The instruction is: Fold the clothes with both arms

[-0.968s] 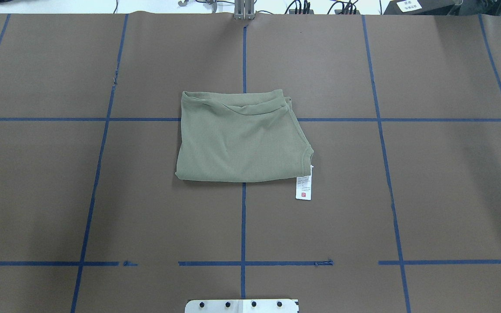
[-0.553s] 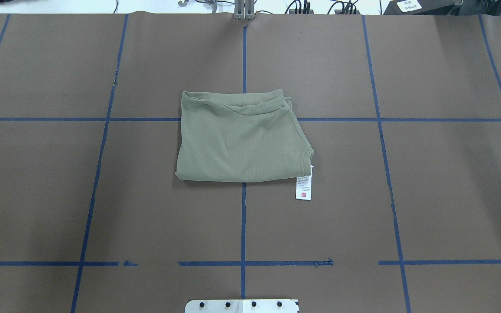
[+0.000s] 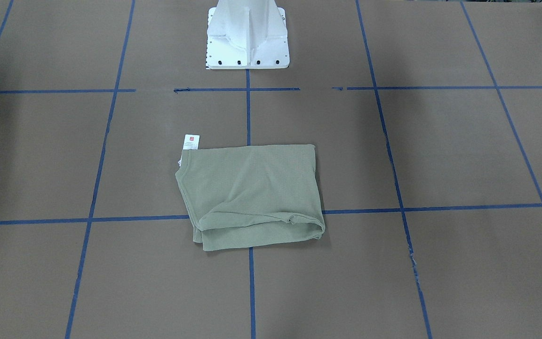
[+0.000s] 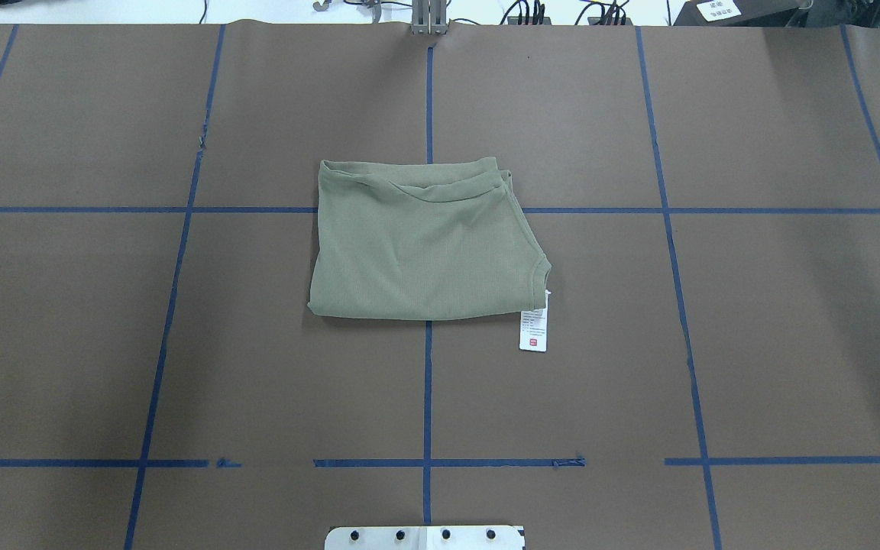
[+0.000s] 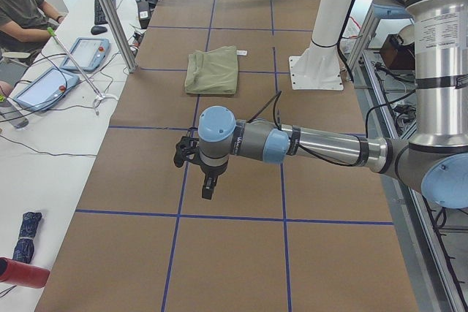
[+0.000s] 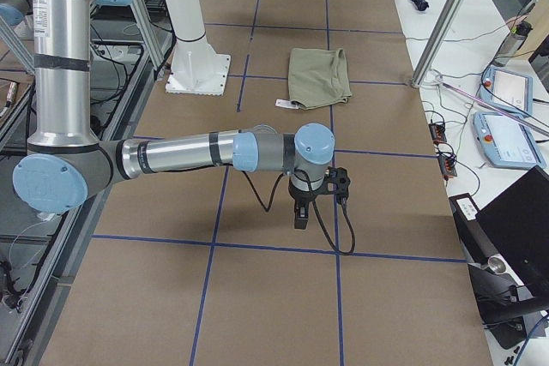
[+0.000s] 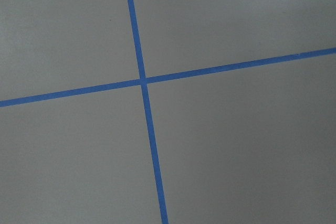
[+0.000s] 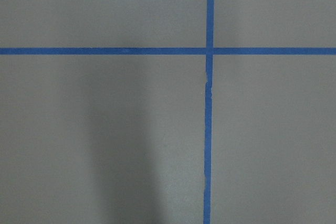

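In the front-facing view, the sage-green shirt (image 3: 252, 195) lay folded into a rough rectangle near the middle of the brown worktop (image 3: 464, 150), well apart from every edge. It straddled a crossing of the blue tape lines (image 3: 440, 207). Its white paper tag (image 3: 191, 141) lay flat on the worktop at the shirt's corner nearest the white pedestal (image 3: 247, 37), on the robot's right.

From overhead, the shirt sat about midway between the left and right edges. A banded fold faced the far edge, and the tag was at its near right corner.

From the left end, the left arm (image 5: 322, 144) reached low across the worktop near that end, well apart from the shirt. The left gripper (image 5: 208, 189) pointed down above the paper; how far it was open could not be told.

From the right end, the right arm (image 6: 180, 152) reached out likewise near its own end. The right gripper (image 6: 300, 216) pointed down, far from the shirt, and its opening could not be told either.

Both wrist views showed only brown paper and a tape crossing.
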`<action>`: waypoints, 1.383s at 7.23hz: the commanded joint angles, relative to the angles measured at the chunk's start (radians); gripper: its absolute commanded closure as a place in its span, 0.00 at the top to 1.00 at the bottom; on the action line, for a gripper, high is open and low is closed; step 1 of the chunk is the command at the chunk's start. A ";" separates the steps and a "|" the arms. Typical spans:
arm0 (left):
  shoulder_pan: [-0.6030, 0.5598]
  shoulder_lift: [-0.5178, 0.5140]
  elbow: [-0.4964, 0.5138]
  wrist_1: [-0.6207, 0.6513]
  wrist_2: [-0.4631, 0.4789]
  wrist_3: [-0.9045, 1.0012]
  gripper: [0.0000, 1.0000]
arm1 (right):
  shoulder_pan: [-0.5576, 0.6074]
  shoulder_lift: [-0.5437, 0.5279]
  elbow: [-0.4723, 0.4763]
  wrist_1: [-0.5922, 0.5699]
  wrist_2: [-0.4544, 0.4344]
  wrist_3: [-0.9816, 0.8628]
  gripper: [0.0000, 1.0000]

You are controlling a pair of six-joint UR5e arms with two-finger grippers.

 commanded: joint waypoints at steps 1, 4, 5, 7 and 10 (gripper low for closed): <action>0.001 -0.002 -0.005 0.000 -0.004 -0.007 1.00 | 0.000 0.004 0.004 0.000 0.001 0.000 1.00; -0.001 0.009 -0.011 0.001 -0.005 -0.007 1.00 | -0.002 0.004 -0.001 -0.001 0.003 0.000 1.00; 0.001 0.009 -0.010 -0.002 -0.005 -0.007 1.00 | -0.002 0.004 0.002 -0.001 0.004 0.000 1.00; 0.001 0.002 -0.013 -0.005 -0.007 -0.006 1.00 | -0.002 0.003 0.002 0.000 0.006 0.000 1.00; 0.001 0.002 -0.025 -0.003 -0.007 -0.006 1.00 | -0.002 0.004 0.011 0.000 0.007 0.000 1.00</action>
